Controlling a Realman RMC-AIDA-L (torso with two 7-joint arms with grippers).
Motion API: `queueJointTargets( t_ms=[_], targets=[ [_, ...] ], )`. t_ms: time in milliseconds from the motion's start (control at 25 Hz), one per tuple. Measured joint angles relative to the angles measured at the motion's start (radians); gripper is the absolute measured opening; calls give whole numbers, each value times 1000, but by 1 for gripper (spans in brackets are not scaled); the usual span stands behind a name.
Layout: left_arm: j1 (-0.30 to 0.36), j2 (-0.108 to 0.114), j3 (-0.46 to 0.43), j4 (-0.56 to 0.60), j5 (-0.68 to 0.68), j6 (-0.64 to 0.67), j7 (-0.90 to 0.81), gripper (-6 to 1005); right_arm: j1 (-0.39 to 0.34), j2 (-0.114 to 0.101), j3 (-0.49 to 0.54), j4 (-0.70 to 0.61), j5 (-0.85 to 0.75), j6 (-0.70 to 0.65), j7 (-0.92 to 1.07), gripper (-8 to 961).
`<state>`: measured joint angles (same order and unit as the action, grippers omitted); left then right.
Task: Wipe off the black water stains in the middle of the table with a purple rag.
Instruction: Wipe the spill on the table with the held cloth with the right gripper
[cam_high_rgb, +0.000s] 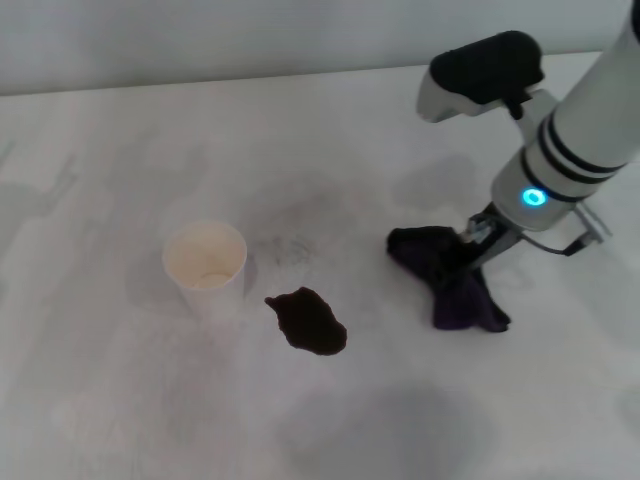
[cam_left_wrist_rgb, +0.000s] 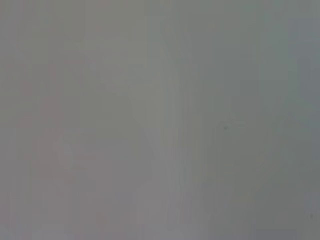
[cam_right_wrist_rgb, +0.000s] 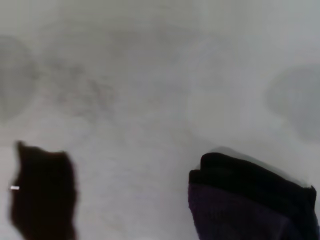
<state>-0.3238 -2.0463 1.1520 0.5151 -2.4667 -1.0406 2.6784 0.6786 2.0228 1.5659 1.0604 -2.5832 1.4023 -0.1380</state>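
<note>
The black water stains lie near the centre of the white desk, apart from the white paper cup at their 10 o'clock. At the stains' 3 o'clock the purple rag lies crumpled on the desk, well apart. The right gripper is down on the rag's far edge; whether its jaws grip the cloth cannot be told.

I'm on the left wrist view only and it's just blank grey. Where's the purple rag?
Observer: The purple rag lies on the table, to the robot's right of the black water stains.
Operator: Which arm is on it?
Observer: The right gripper is down at the rag; the left arm isn't in view.
Operator: Anything near the stain?
Observer: A paper cup stands upright just to its left, apart from it.
</note>
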Motion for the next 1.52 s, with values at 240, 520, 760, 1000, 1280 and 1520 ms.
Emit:
queueJointTargets(
  t_ms=[240,520,760,1000,1280,1520],
  targets=[
    [-1,0,3,-1,0,1,8,887,33,1,-96,-11,113,-59,0,183],
    [-1,1,6,0,0,1,8,887,96,3,-249,-69,298,-171,-10,177],
    [-3,3,8,0,0,-3,8,887,155,5,-390,-123,481,-263,-60,173],
    [-3,3,8,0,0,-7,17,888,181,5,-481,-148,629,-300,-129,172],
    [2,5,8,1,0,-9,18,889,197,1,-479,-191,604,-334,-122,172],
    [3,8,8,0,0,-2,18,889,194,-4,-414,-203,456,-319,-59,173]
  ],
)
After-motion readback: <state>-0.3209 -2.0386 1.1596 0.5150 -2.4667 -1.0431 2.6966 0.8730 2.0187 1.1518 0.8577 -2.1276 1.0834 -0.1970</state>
